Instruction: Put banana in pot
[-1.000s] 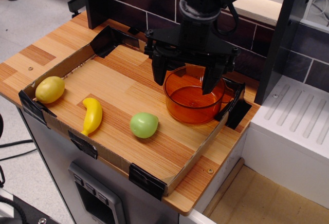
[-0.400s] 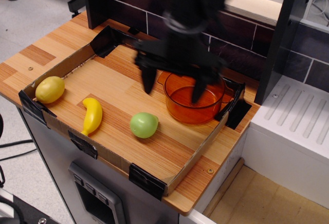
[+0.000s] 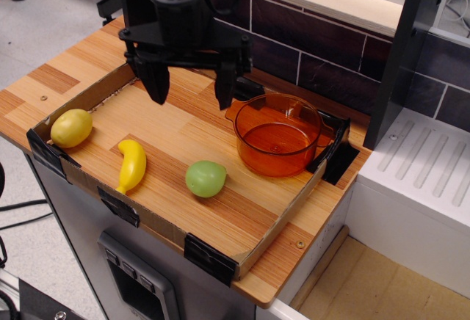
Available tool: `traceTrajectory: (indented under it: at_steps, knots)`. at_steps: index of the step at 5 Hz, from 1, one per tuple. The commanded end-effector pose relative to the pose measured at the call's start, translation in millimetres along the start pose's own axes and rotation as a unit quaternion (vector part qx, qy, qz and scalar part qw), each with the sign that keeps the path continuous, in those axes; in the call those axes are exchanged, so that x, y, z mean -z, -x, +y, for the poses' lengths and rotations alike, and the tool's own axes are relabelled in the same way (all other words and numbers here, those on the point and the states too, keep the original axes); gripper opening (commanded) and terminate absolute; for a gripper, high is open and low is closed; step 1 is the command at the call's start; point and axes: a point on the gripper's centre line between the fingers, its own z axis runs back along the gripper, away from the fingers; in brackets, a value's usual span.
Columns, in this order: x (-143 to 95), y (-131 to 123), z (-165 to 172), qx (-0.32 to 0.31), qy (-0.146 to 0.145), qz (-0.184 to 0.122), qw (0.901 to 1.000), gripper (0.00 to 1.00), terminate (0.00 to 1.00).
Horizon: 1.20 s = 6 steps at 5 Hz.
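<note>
The yellow banana (image 3: 132, 164) lies on the wooden tray floor near the front left. The transparent orange pot (image 3: 277, 134) stands at the right of the tray, nothing inside it. My black gripper (image 3: 191, 98) hangs open and empty above the tray's middle back, left of the pot and above and to the right of the banana, apart from both. Its two fingers point down with a wide gap.
A round yellow lemon-like fruit (image 3: 71, 128) sits at the tray's left corner. A green round fruit (image 3: 205, 178) lies between banana and pot. The cardboard tray wall (image 3: 161, 224) with black clips rims the area. A dark brick wall stands behind; a white unit (image 3: 418, 180) is to the right.
My gripper has moved left from above the pot to above the tray's middle back, staying open. The pot is now fully visible. The fruits have not moved.
</note>
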Motion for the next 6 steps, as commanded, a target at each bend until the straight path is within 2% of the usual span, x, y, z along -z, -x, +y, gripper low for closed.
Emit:
traceTrajectory:
  at_steps: [1, 4, 6]
  knots:
    - [2.4, -8.7, 39.7, -0.018, -0.023, -0.029, 0.9991, 1.00, 0.00]
    - [60.1, 19.7, 63.9, -0.065, -0.024, 0.007, 0.9975, 1.00, 0.00]
    - [81.7, 26.3, 60.5, -0.087, -0.052, 0.019, 0.9946, 1.00, 0.00]
